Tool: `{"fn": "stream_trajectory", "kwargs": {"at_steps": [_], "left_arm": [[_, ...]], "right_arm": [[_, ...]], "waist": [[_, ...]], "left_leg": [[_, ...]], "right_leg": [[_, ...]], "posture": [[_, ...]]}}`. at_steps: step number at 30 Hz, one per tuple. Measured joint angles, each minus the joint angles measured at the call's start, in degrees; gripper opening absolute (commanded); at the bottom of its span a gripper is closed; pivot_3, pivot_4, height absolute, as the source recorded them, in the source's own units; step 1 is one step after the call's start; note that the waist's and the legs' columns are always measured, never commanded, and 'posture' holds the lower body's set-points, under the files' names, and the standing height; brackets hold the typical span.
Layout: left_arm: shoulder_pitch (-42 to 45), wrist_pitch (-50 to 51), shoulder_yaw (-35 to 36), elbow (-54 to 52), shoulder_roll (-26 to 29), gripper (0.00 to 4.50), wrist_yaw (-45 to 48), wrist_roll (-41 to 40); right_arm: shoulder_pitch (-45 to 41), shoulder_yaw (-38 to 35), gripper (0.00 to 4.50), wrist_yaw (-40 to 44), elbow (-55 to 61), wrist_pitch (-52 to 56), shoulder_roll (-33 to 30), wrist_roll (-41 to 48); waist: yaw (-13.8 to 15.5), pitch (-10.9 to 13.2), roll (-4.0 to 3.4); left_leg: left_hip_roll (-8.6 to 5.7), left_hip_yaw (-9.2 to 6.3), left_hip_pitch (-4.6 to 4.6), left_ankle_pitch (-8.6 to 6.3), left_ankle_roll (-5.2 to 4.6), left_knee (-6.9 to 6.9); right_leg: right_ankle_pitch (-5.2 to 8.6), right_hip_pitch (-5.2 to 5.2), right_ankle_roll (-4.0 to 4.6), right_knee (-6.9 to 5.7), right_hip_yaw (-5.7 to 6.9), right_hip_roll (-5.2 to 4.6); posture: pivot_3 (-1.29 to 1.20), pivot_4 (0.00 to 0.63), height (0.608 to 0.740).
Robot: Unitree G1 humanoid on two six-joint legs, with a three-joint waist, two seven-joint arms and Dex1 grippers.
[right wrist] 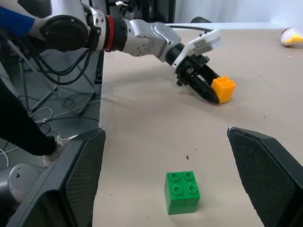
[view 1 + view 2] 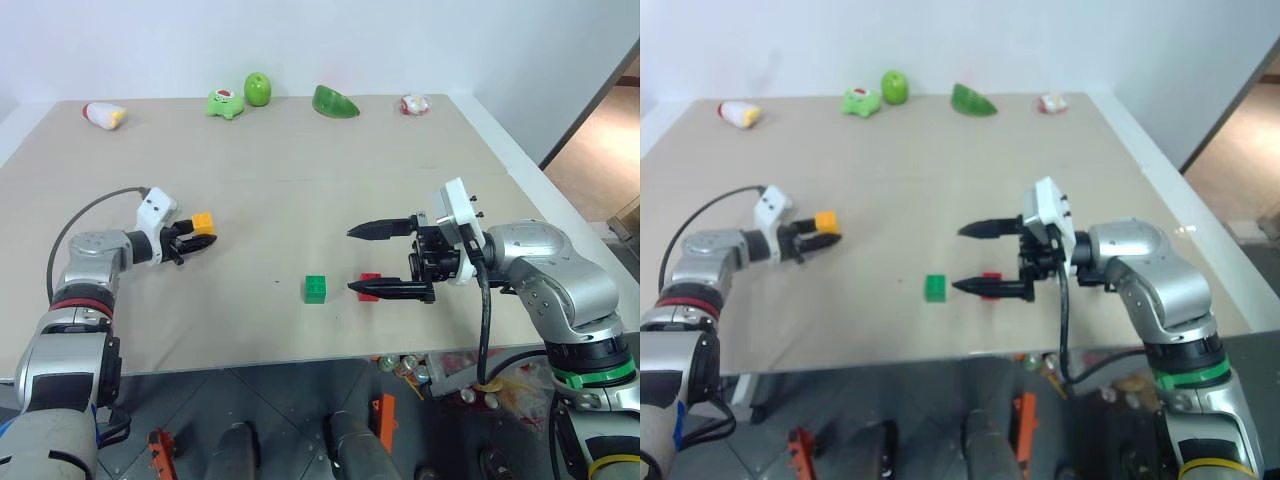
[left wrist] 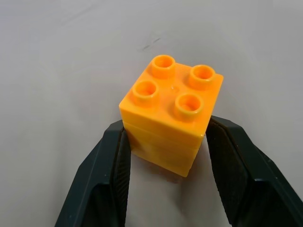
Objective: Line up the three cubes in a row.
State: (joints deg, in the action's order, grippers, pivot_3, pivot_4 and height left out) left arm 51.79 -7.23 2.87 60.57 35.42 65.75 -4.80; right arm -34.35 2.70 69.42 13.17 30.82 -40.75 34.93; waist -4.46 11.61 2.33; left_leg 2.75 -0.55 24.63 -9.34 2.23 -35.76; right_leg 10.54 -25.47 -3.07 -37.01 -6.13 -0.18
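Nearest the table's front edge, in the lower middle of the left eye view, the green cube sits studs-up on the beige table. Just to its right lies the red cube, partly hidden behind the lower finger of the right gripper. That gripper reaches in from the right side of the frame, pointing toward the left, its two black fingers spread wide apart with nothing between them; the lower finger crosses just in front of the red cube, the upper finger hangs well above it.

Farther back and toward the left of the frame, the left gripper is closed on the yellow-orange cube. In the left wrist view the cube stands upright, four studs up, with a black finger pressed against each of its side faces. Whether the cube rests on the table or is lifted slightly cannot be told. It lies well apart from the green and red cubes.

Along the far edge of the table, left to right, lie a white and yellow object, a green frog-like toy, a green apple, a dark green wedge-shaped piece and a small red and white object.
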Motion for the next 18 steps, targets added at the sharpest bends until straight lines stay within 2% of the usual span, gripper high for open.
{"fn": "stream_trajectory", "kwargs": {"at_steps": [3, 6, 11, 14, 18], "left_arm": [[-3.9, 0.9, -0.9, -8.6, -0.2, 1.82, 5.1, -1.5], [-10.7, 5.6, -2.0, -21.9, 0.2, 1.82, 10.3, -4.5], [-20.2, 12.1, -3.1, -38.4, 2.0, 1.82, 12.7, -7.2], [-24.4, 14.0, -4.3, -43.7, 1.9, 1.82, 12.2, -8.1], [-25.5, 15.8, -4.8, -46.3, 1.0, 1.82, 10.5, -8.9]], "right_arm": [[0.0, 0.0, 4.29, -0.1, 0.0, 0.0, -0.1, -0.3], [0.0, -0.5, 4.29, 0.0, -0.4, 0.0, -0.8, -0.3], [1.4, -2.0, 4.29, 0.1, -0.7, 0.1, -3.3, -0.3], [2.3, -2.9, 4.29, 0.1, -1.0, 0.1, -4.1, -0.3], [2.3, -3.0, 4.29, -0.2, -1.0, 0.1, -4.1, -0.2]], "waist": [[-0.1, 0.0, 0.0], [-0.1, 0.0, 0.0], [0.0, 0.0, 0.0], [0.0, 0.0, 0.0], [0.0, 0.0, 0.0]], "left_leg": [[0.01, 0.0, -0.01, 0.0, 0.0, 0.02], [0.03, -0.01, -0.02, 0.0, 0.0, 0.04], [0.02, 0.0, -0.06, 0.0, 0.0, -0.01], [0.02, 0.0, -0.07, 0.01, -0.01, -0.11], [0.02, 0.01, -0.07, 0.02, -0.04, -0.27]], "right_leg": [[0.0, -0.01, 0.01, 0.0, -0.01, 0.01], [0.02, -0.02, 0.03, -0.04, 0.0, 0.02], [0.03, 0.04, 0.04, -0.03, -0.01, -0.01], [0.03, 0.04, 0.05, -0.04, -0.02, 0.0], [0.02, 0.07, 0.05, -0.03, -0.02, 0.0]], "posture": [[0.0, 0.15, 0.733], [0.0, 0.15, 0.733], [0.0, 0.15, 0.733], [0.0, 0.15, 0.733], [0.0, 0.15, 0.733]]}}
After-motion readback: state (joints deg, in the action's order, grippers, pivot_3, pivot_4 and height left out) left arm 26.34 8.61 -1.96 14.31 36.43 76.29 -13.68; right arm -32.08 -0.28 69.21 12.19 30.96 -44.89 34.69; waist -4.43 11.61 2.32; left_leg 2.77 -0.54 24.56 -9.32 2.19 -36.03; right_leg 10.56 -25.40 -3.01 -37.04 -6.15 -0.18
